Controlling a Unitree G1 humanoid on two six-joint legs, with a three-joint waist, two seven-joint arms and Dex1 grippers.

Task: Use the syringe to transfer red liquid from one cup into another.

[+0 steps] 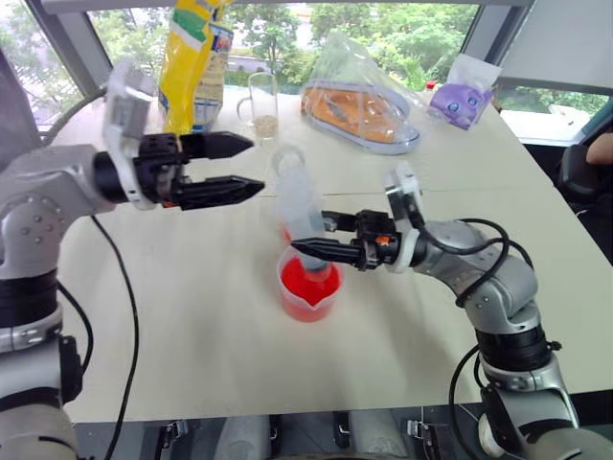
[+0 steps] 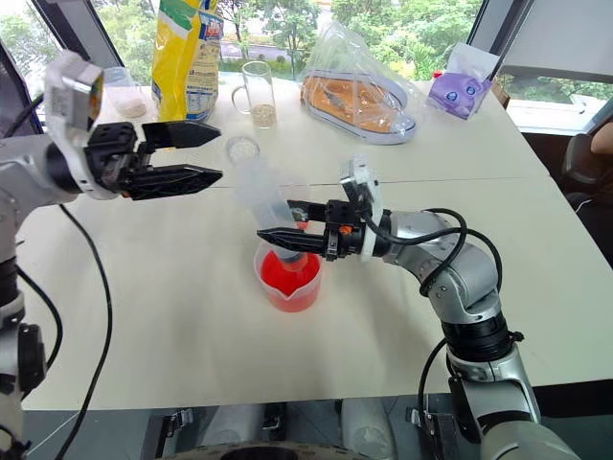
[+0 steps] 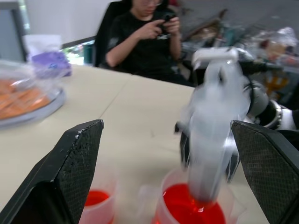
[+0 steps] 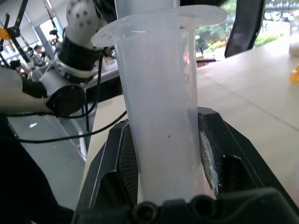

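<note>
My left gripper hangs above the counter with its two black fingers spread apart, gripping nothing. It points across toward the syringe and stands clear of it, to its left. Behind it, at the far edge of the counter, stand a yellow bag and a handled glass mug with pale grains in the bottom.

The syringe is in the middle of the scene. It leans, its flanged top tilted up and away toward the left and its lower end pointing down into the beaker. The beaker sits on the counter directly below and holds the red liquid. In the left wrist view a smaller cup, also holding some red liquid, stands just beside the beaker.

My right gripper reaches in from the right, roughly level, and is clamped on the syringe barrel; the right wrist view shows a pad pressed against each side of it.

Farther right at the far edge lie a clear bag of orange contents and a small purple pouch. A seated person is across the counter.
</note>
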